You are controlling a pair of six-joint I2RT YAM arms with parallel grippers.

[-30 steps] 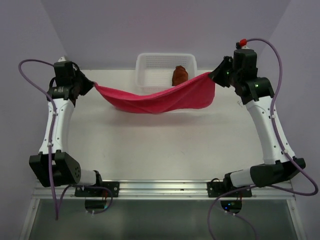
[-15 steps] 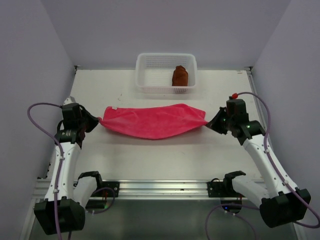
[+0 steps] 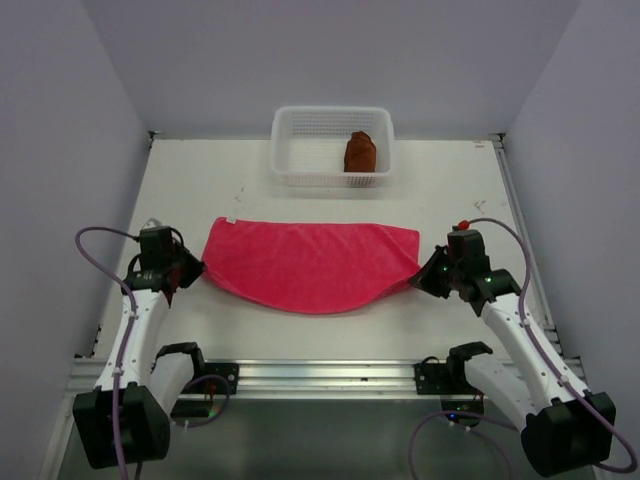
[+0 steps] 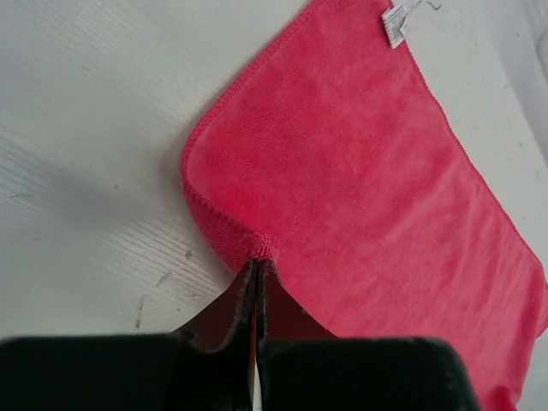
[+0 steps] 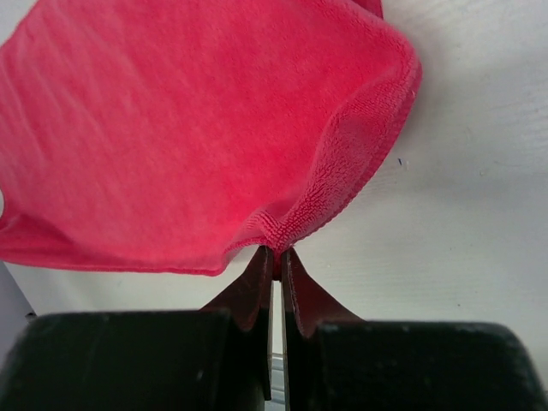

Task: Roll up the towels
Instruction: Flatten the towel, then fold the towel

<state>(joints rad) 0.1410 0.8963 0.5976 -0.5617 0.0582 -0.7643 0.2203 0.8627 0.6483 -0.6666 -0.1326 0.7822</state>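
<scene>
- Lying spread across the middle of the table [image 3: 300, 335], the red towel [image 3: 310, 262] has its far edge flat, and its near edge bows in a curve between the two arms.
- The left gripper [image 3: 192, 270] holds the towel's near left corner, fingers pressed together on a small bunch of hem. The right gripper [image 3: 428, 277] is clamped the same way on the near right corner.
- A white basket [image 3: 283, 150] stands at the far edge of the table, well apart from the red towel. A rolled brown towel [image 3: 360, 152] lies in its right half.
- Purple cables [image 3: 79, 245] loop out from each arm, off to either side of the cloth.
- The left wrist view shows a white tag [image 4: 396, 24] at the far left corner; from overhead it is only a pale speck.
- The right wrist view shows the gripped corner curled up into a raised fold with ribbed edging, a detail too small to make out from overhead.
- Only the overhead view takes in the basket and both arms together.
</scene>
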